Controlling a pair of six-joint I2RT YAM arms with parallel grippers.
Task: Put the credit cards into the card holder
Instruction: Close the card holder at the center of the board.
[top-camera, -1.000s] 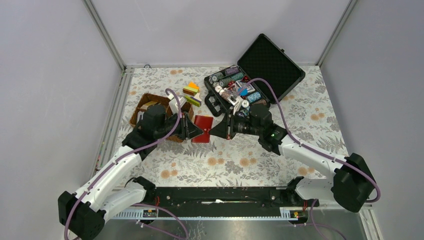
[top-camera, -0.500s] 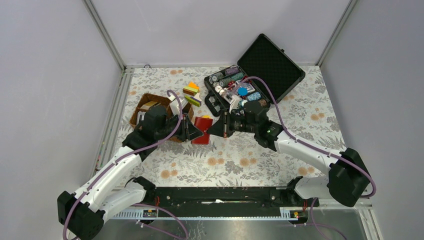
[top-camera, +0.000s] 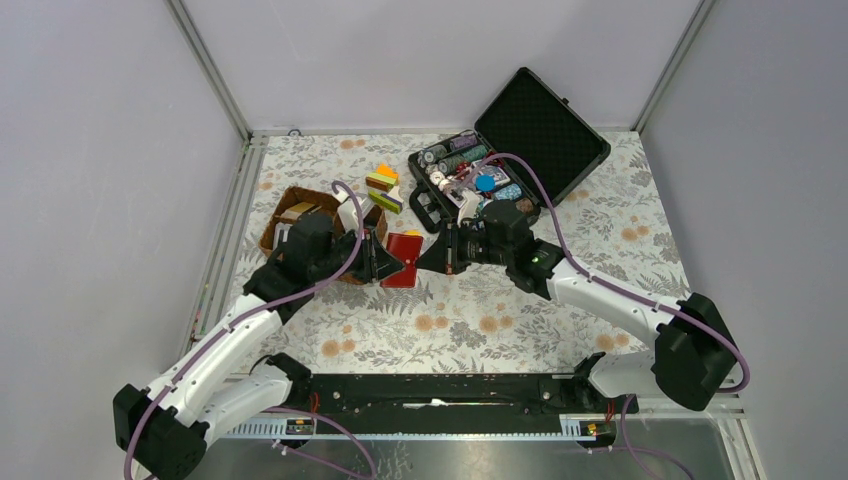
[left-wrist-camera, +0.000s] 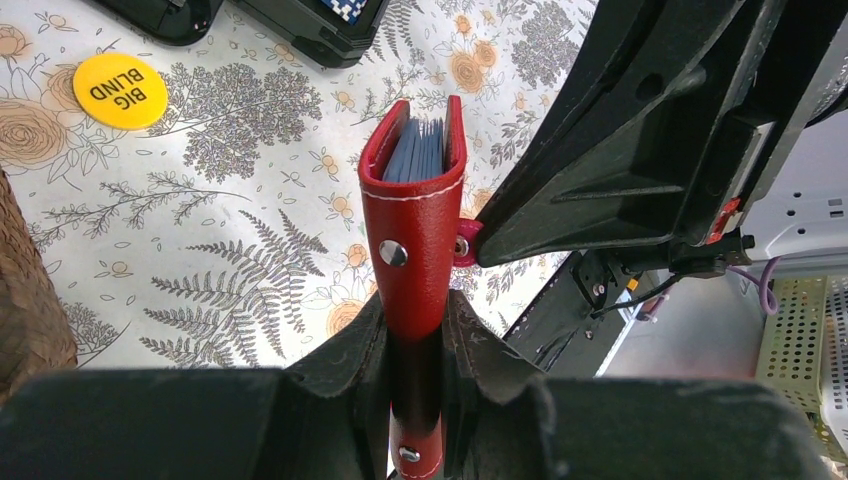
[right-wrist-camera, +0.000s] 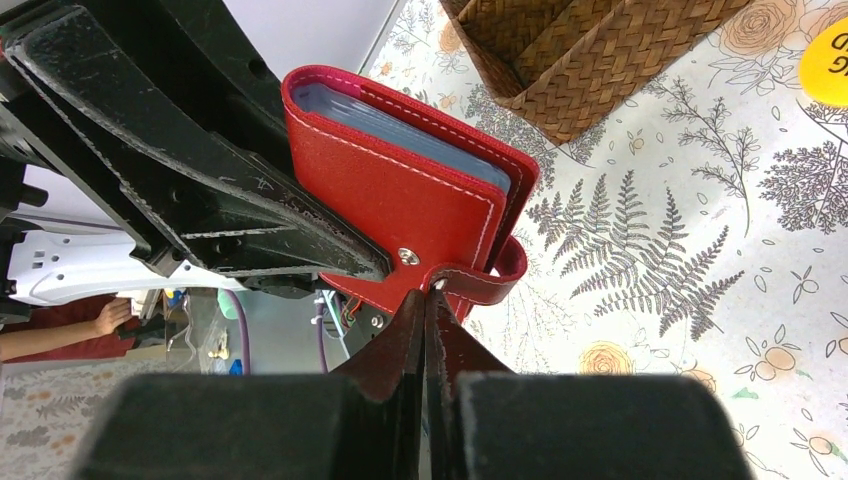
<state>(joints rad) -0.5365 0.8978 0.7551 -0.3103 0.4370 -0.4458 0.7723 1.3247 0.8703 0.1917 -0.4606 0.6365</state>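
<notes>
Update: over the last second the right arm has barely moved, with just a slight turn of the gripper. The card holder (top-camera: 404, 246) is still held up, clear of the table between the two wrists.

- left gripper (left-wrist-camera: 415, 320): clamped on the holder's lower spine end, open edge facing away, blue-grey sleeves showing.
- right gripper (right-wrist-camera: 428, 300): fingers fully together, apparently pinching the snap strap (right-wrist-camera: 490, 280) tab. Strap looks unsnapped and bowed out.
- Both forearms run low and near-horizontal, tips almost nose to nose, wicker basket (right-wrist-camera: 580, 60) just behind.

My read: still opening the holder. I can't pick out any loose credit cards, so insertion hasn't started.
</notes>
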